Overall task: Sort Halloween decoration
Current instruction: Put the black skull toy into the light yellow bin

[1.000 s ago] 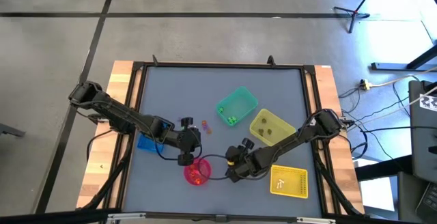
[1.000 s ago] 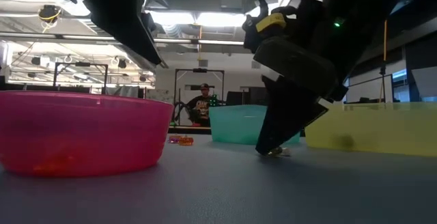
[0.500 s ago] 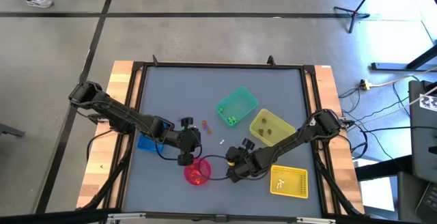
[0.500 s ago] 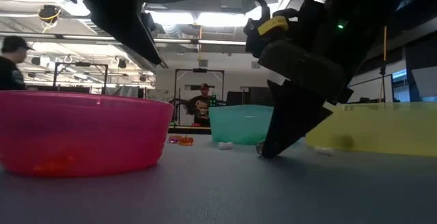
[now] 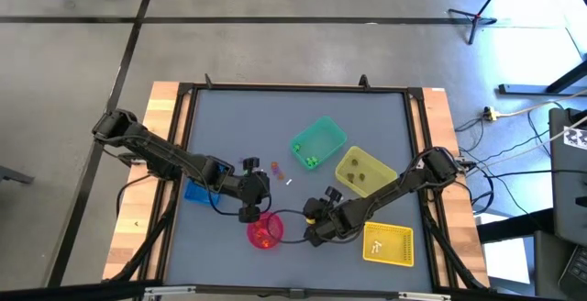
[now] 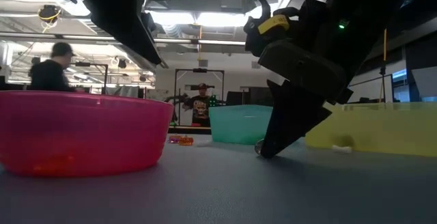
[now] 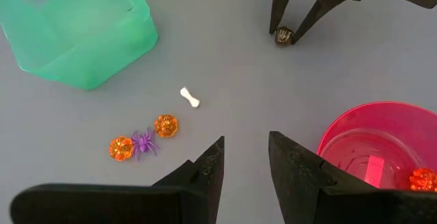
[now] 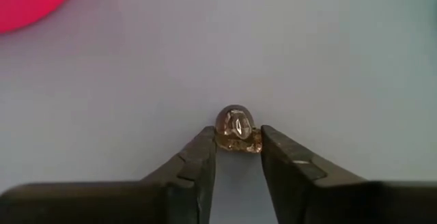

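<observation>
Picking step in hand. Right hand (image 8: 237,144) down at the desk (image 5: 238,122), fingertips pinched on a small dark grey trinket (image 8: 235,130) just beside the pink bowl (image 5: 265,231). Next, probably: lift cleanly without letting it squirt out, then carry to a bin. Left hand (image 7: 244,157) hovering near the bowl, slightly parted, gripping nothing.

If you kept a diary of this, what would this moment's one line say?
right gripper: pinching small dark bead on table | left gripper: empty, above table beside pink bowl | loose: white bone, two orange pumpkins, purple spider
</observation>
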Controlling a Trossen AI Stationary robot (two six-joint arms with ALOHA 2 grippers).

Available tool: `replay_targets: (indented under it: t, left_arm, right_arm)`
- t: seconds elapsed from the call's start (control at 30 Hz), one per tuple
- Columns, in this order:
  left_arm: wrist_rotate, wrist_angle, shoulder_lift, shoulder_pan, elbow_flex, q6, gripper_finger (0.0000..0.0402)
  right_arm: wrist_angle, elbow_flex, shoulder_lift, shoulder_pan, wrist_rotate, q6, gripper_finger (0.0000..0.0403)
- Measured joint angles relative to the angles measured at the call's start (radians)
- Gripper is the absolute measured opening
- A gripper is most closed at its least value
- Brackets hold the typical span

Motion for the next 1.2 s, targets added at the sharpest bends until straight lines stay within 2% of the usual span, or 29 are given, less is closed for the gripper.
replay_targets:
  t: [0.37, 0.67, 0.8, 0.97, 1.2]
  left_arm:
    - [0.0, 0.0, 0.0, 0.0, 0.0, 0.0, 0.0098]
    - [0.0, 0.0, 0.0, 0.0, 0.0, 0.0, 0.0098]
    - [0.0, 0.0, 0.0, 0.0, 0.0, 0.0, 0.0098]
    - [0.0, 0.0, 0.0, 0.0, 0.0, 0.0, 0.0098]
    - [0.0, 0.0, 0.0, 0.0, 0.0, 0.0, 0.0098]
  right_arm:
    - [0.003, 0.0, 0.0, -0.004, -0.001, -0.001, 0.013]
    - [0.005, 0.0, 0.0, -0.022, -0.038, -0.002, 0.0188]
    - [0.005, 0.0, 0.0, -0.027, -0.057, -0.002, 0.0196]
    - [0.008, 0.0, 0.0, -0.028, -0.058, -0.004, 0.0174]
    - [0.013, 0.001, 0.0, -0.028, -0.062, -0.004, 0.011]
